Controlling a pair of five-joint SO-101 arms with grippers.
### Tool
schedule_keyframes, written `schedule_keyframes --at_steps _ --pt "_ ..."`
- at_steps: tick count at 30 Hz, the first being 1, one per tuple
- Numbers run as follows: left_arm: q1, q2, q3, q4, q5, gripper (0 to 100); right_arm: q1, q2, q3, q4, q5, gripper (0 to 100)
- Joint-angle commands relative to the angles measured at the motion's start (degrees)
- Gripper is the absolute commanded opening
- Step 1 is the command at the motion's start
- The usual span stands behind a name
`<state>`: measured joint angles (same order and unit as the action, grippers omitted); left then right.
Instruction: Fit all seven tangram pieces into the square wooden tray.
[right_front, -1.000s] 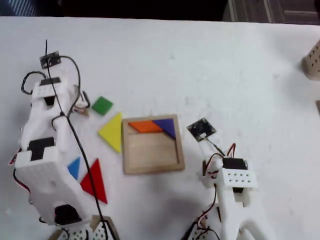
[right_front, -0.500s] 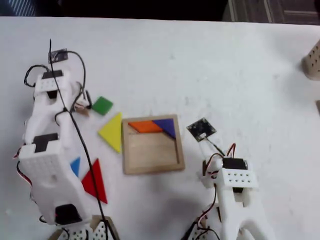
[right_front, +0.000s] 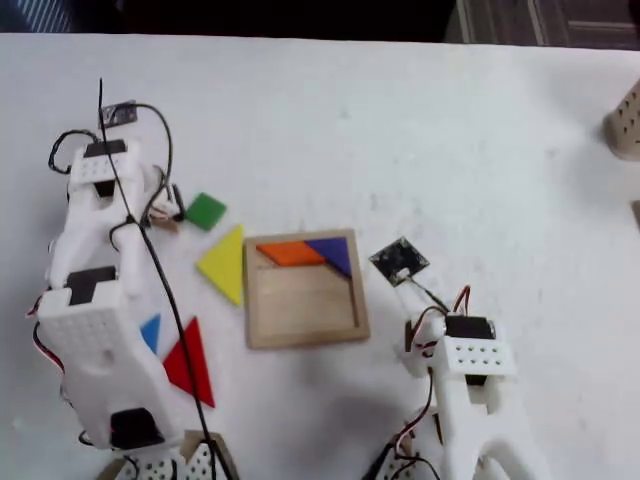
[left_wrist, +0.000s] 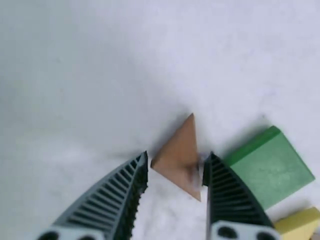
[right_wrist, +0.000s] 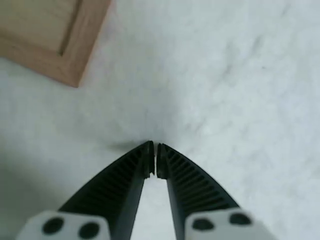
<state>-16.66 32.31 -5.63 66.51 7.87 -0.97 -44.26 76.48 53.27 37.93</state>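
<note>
The square wooden tray lies mid-table with an orange piece and a purple piece along its far side. My left gripper is open, its fingers on either side of a small brown triangle; one finger touches or nearly touches it. A green square lies just beside it, with a yellow triangle's corner past that. In the high view the left gripper sits beside the green square. My right gripper is shut and holds nothing, over bare table near a tray corner.
A yellow triangle lies left of the tray. A blue triangle and a red triangle lie by the left arm's base. A beige object with holes stands at the right edge. Cables trail over the left arm.
The left arm has stretched a little farther from its base, its gripper still beside the green square. The right arm's wrist has shifted slightly towards the tray.
</note>
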Motion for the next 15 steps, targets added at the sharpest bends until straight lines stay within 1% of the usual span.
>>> schedule_keyframes --at_steps 1,5,8,9,11,15 --pt "3.7 -0.2 -1.6 -0.8 -0.7 18 -0.6 -2.1 -0.3 -0.5 0.7 1.8" --pt "3.7 -0.2 -1.5 -0.2 -0.7 18 -0.5 -2.1 -0.3 -0.5 0.7 1.8" --pt "3.9 -0.2 -1.5 -0.1 -1.1 12 -0.5 -2.1 -0.3 -0.5 0.7 1.8" --pt "3.9 -0.2 -1.5 -0.1 -2.4 11 -0.5 -2.1 -0.3 -0.5 0.7 1.8" --pt "4.0 -0.2 -1.5 -0.1 -4.9 11 -0.5 -2.1 -0.3 -0.5 0.6 1.8" --pt "4.0 -0.2 -1.5 0.1 -5.4 11 -0.5 -2.1 -0.3 -0.5 0.5 1.8"
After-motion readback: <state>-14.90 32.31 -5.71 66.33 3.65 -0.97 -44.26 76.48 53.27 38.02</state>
